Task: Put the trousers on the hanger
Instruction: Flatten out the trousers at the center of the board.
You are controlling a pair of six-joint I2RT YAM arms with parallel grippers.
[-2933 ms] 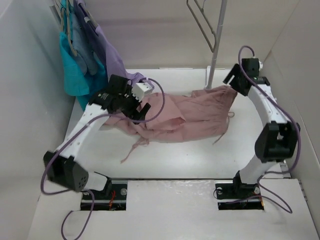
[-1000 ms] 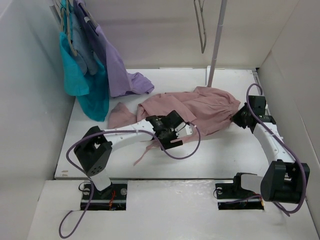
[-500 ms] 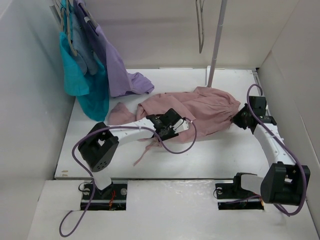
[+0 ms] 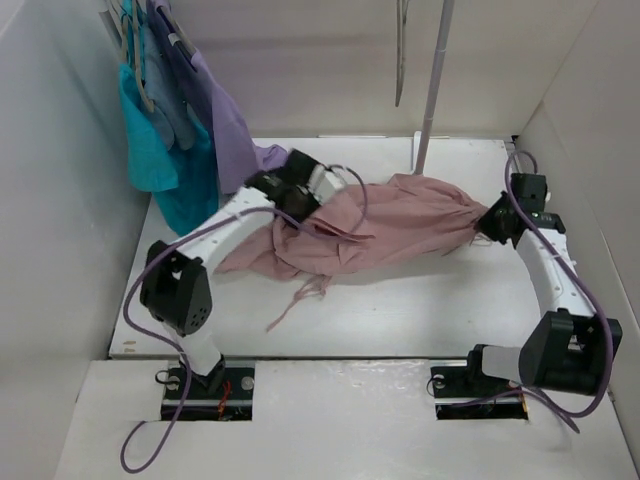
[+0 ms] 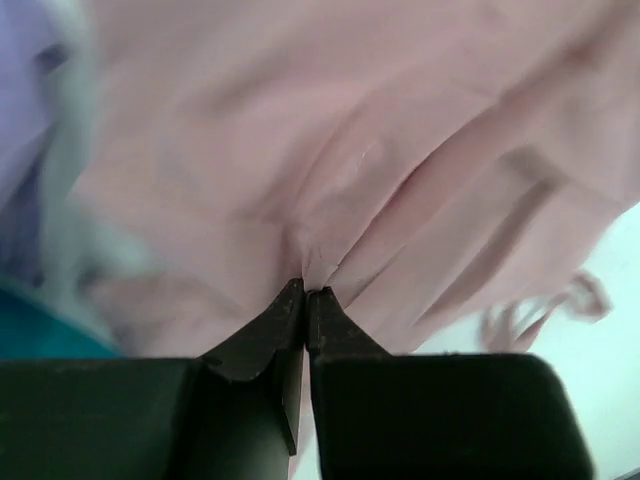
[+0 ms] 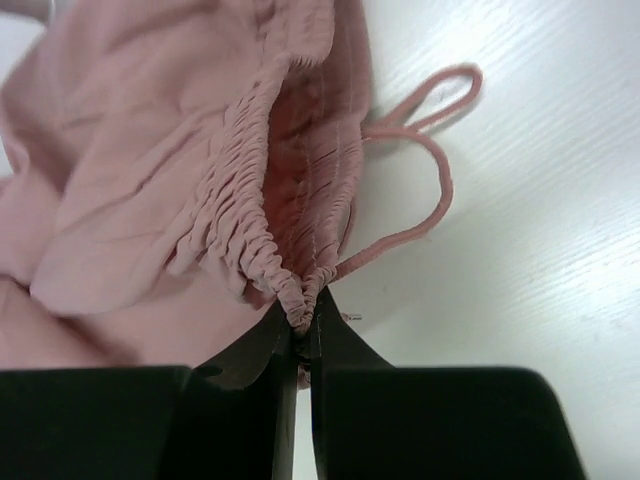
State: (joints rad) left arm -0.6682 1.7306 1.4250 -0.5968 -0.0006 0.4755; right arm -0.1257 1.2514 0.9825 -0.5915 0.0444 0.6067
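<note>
White walls enclosed a white table (image 4: pixel 420 310), with both arm bases fixed at its near edge.

1. Trousers (image 4: pixel 400 225): dusty pink, soft and crumpled. They lay across the far half of the table, running from near the left edge towards the right edge, with one end pulled up at each side. A thin strip of the same fabric (image 4: pixel 295 300) trailed towards the near edge. A drawstring (image 6: pixel 420 190) lay looped on the table just beside the waistband.

2. Left tool (image 5: pixel 304 292): fingers pressed together on a fold of the trousers, with no gap visible between the tips. It stood at the left end of the trousers, towards the far left corner.

3. Right tool (image 6: pixel 305 305): fingers clamped on the edge of the gathered elastic waistband (image 6: pixel 270 200). It stood near the right edge of the table, at the right end of the trousers.

4. Hanger (image 4: pixel 398 50): thin, grey and seen edge-on. It hung above the far edge, just left of an upright pole, well apart from the trousers and from both tools.

5. Pole (image 4: pixel 432 90): pale and upright, its foot at the far edge just behind the trousers.

6. Lilac garment (image 4: pixel 225 130) and teal garment (image 4: pixel 150 150): both hung at the far left corner. The lower end of the lilac one rested on the table just beside the left tool.
</note>
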